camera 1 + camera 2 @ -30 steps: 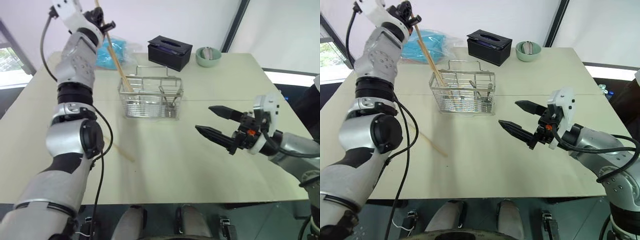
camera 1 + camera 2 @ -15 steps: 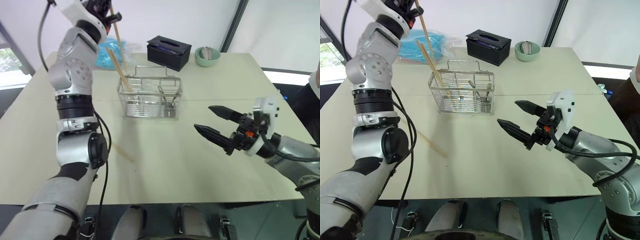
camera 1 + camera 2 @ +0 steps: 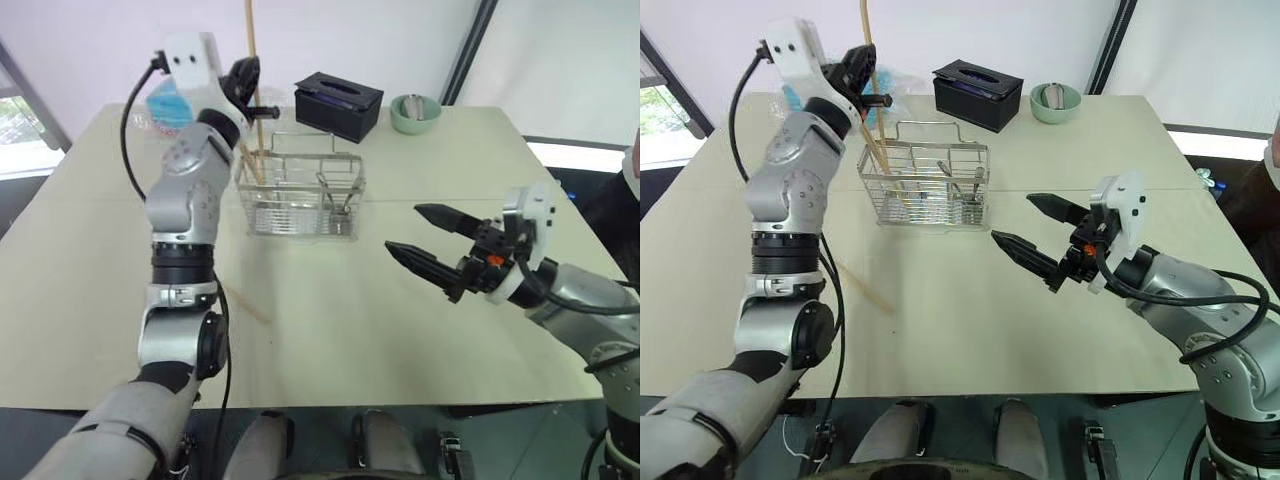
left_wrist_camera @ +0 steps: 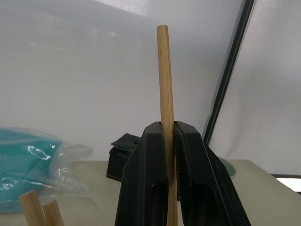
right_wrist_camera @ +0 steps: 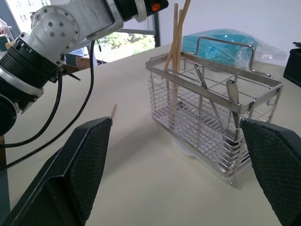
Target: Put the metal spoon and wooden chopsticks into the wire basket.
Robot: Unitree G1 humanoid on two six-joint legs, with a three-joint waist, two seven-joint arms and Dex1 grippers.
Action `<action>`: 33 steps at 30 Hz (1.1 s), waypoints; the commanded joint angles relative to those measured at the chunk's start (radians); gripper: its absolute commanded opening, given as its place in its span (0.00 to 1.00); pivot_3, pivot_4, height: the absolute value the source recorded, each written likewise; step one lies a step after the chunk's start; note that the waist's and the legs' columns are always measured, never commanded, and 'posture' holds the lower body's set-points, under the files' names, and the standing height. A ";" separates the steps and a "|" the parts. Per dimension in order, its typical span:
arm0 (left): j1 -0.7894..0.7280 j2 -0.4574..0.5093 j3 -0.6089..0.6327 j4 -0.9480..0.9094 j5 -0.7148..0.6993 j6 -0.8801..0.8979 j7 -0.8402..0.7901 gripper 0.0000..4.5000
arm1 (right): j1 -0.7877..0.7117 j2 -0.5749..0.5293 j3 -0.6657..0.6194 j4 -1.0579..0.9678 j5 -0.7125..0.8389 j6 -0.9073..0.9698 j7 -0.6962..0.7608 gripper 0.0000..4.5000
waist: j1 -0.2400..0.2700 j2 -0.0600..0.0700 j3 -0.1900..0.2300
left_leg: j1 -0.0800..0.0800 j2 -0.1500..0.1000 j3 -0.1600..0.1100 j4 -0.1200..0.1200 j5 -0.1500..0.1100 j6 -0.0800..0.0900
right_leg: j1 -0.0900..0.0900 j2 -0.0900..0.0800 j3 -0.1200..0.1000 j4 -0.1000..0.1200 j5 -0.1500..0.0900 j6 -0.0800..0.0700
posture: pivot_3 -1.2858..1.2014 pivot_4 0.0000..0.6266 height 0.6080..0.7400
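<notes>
Left tool (image 3: 246, 78) is clamped on one chopstick (image 3: 249, 35), upright over the wire basket (image 3: 301, 195), where two sticks and some cutlery already stand. Another chopstick (image 3: 862, 287) lies on the table (image 3: 400, 300). Right tool (image 3: 432, 243) hangs wide apart, empty.

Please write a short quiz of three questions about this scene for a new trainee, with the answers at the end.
1. True or false: the left claw is shut on a wooden chopstick.
2. Where does one more chopstick lie? A. in the green bowl; B. on the table, near the left arm; C. on the black tissue box.
3. In what state is the right claw, and does it hold anything?

Key
1. True. The held chopstick stands nearly upright over the wire basket.
2. B.
3. It is open and holds nothing; it hangs above the table, to the right of the basket.
</notes>
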 commanded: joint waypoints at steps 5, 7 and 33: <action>0.019 -0.014 -0.027 0.004 0.039 -0.080 -0.019 0.00 | -0.006 -0.012 -0.039 -0.005 0.015 -0.007 0.001 1.00 | 0.001 0.000 0.000 | 0.000 0.000 0.000 0.001 0.000 0.000 | 0.001 0.000 0.000 0.000 0.000 0.000 | 0.52 0.24 0.36; 0.026 -0.020 -0.027 0.005 0.039 -0.084 -0.020 0.00 | -0.007 -0.013 -0.044 -0.001 0.013 -0.007 0.000 1.00 | 0.002 0.000 0.000 | 0.000 0.000 0.000 0.001 0.000 0.000 | 0.001 0.000 0.000 0.000 0.000 0.000 | 0.52 0.24 0.36; -0.092 0.176 0.265 -0.199 -0.106 0.583 0.292 0.99 | -0.077 -0.004 0.014 0.077 -0.059 -0.020 0.059 1.00 | -0.002 0.001 0.000 | 0.001 0.000 0.000 0.000 0.000 0.000 | 0.000 0.001 0.000 0.000 0.000 0.000 | 0.52 0.24 0.36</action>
